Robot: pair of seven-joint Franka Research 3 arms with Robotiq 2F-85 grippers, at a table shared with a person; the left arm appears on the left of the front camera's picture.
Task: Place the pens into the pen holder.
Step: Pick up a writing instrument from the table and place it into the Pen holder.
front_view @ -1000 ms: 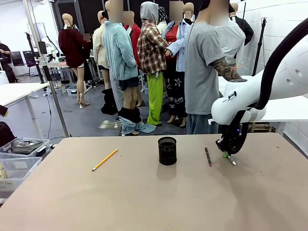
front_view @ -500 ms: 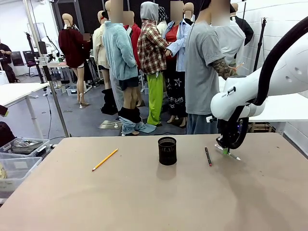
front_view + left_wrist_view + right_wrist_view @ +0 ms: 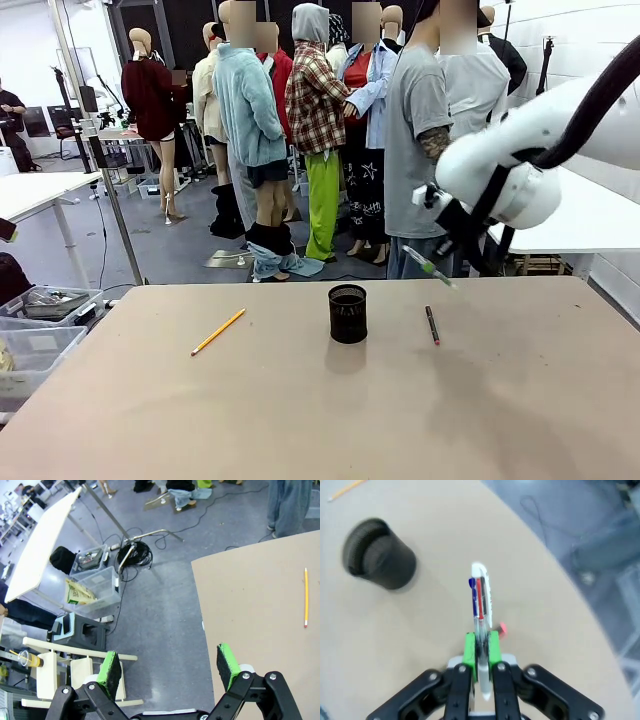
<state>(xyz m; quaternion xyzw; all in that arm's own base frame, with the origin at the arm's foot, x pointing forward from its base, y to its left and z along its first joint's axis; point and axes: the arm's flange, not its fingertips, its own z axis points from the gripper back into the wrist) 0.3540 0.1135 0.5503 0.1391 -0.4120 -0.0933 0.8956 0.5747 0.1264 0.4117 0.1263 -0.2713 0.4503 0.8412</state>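
While hanging over floor beside counter (image 3: 260, 610) edge, spreads left pincer (image 3: 170, 667) wide, green pads (image 3: 111, 667) far apart. Finds yellow pencil (image 3: 218, 331) flat on counter, well left of pen holder (image 3: 348, 313). Puts upright mesh holder mid-counter, between pencil and dark pen (image 3: 432, 325). Lays dark pen flat, near holder, apart from it. Clamps whitish pen (image 3: 428, 267) in right pincer (image 3: 438, 260), raised off counter near far edge, tip slanting down. Beyond: person in grey shirt (image 3: 420, 150); plastic bins (image 3: 40, 340) on floor, left.
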